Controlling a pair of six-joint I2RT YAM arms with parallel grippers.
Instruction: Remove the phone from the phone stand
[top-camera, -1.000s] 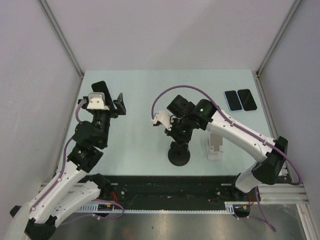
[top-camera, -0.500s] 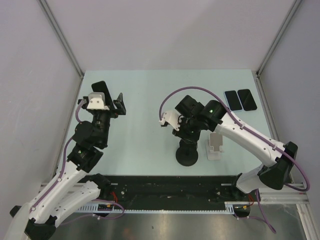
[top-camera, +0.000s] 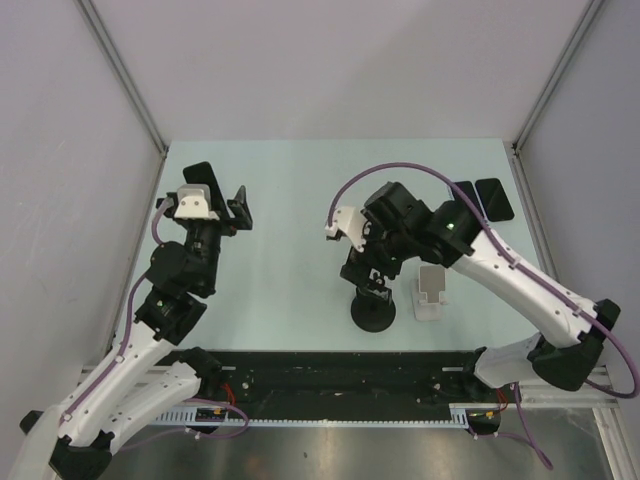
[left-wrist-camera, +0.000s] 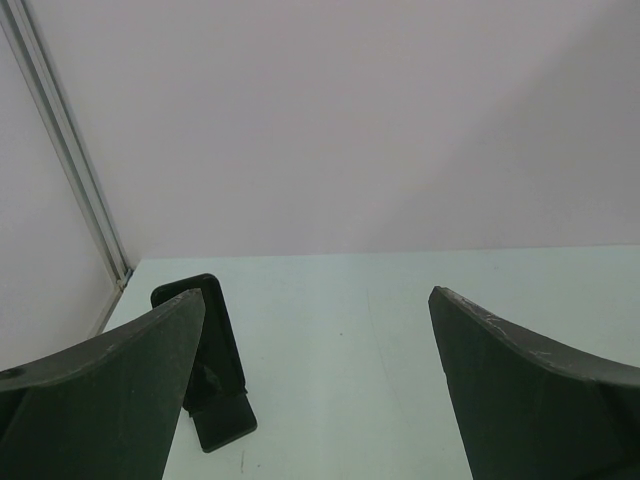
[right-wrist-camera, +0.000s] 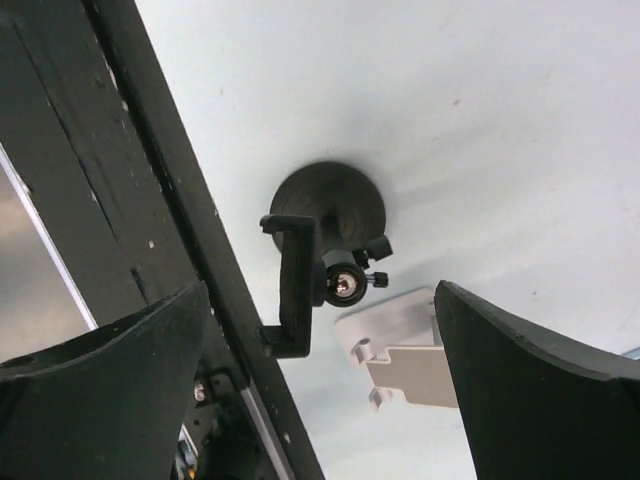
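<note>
The table (top-camera: 290, 200) carries three stands, and the main hazard is working on the wrong one. The right arm (top-camera: 510, 275) stretches across the right half. Its right gripper (right-wrist-camera: 320, 290) hangs released, jaws wide and holding nothing, directly over the round-based black stand (right-wrist-camera: 322, 230) at the near middle. That stand's clamp bracket shows no phone, so closing here would likely grab bare hardware. A downward nudge could tip it onto the black rail (right-wrist-camera: 150, 200) at the near edge, or against the white stand (right-wrist-camera: 405, 360) just to its right, which is also empty.

The left gripper (left-wrist-camera: 315, 295) is likewise spread open and empty, facing the far-left corner where a black slab stand (left-wrist-camera: 205, 365) leans. I cannot tell whether a phone rests on it, as it is dark on dark. If one does, a pinch that takes slab and phone together would drag the stand along instead of freeing the phone.

Two phones (top-camera: 493, 199) lie flat at the far right. One is largely hidden under the forearm, and a low sweep could scrape them along.
</note>
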